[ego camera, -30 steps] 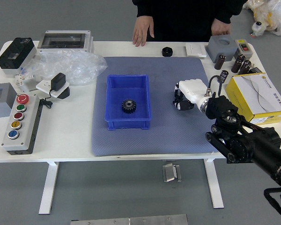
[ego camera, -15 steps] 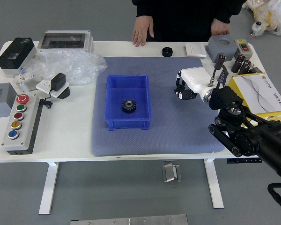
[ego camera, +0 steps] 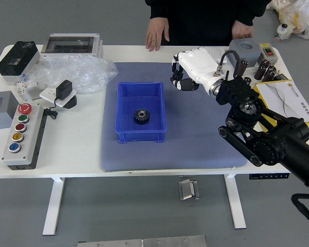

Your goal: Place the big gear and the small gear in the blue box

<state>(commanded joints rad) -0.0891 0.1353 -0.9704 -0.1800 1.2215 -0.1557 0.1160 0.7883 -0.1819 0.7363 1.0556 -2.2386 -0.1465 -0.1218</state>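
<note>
The white table (ego camera: pixel 67 154) stretches from side to side, a blue-gray mat (ego camera: pixel 185 154) lying over its middle. The right arm (ego camera: pixel 262 141) of the robot, black, comes in from the right and reaches over the mat. Its right hand (ego camera: pixel 200 66), white on the back, is raised above the far part of the mat, near the blue box's far right corner and apart from the box. The fingers (ego camera: pixel 187 85) are black, loosely bent and parted, with a black gear held between them. A person (ego camera: pixel 201 25) in dark clothes stands at the far side; one hand (ego camera: pixel 157 33) rests on the table's far edge, the other (ego camera: pixel 242 30) is just behind a gray block. A clear plastic bag (ego camera: pixel 77 72) lies crumpled on the table to the left of the mat. The yellow box (ego camera: pixel 286 103) with a white top sits at the right, partly behind the arm. The blue box (ego camera: pixel 140 137) stands open on the mat, left of its middle. Next comes a gray case (ego camera: pixel 71 45) with a dark window at the far left, then the button panel (ego camera: pixel 28 158) at the left, a black box (ego camera: pixel 18 59) at the far left corner and the gray block (ego camera: pixel 245 51) at the far right. A black gear (ego camera: pixel 141 117) lies inside the blue box; which of the two it is, I cannot tell. Smallest are the panel's five round buttons (ego camera: pixel 24 108), in a row.
</note>
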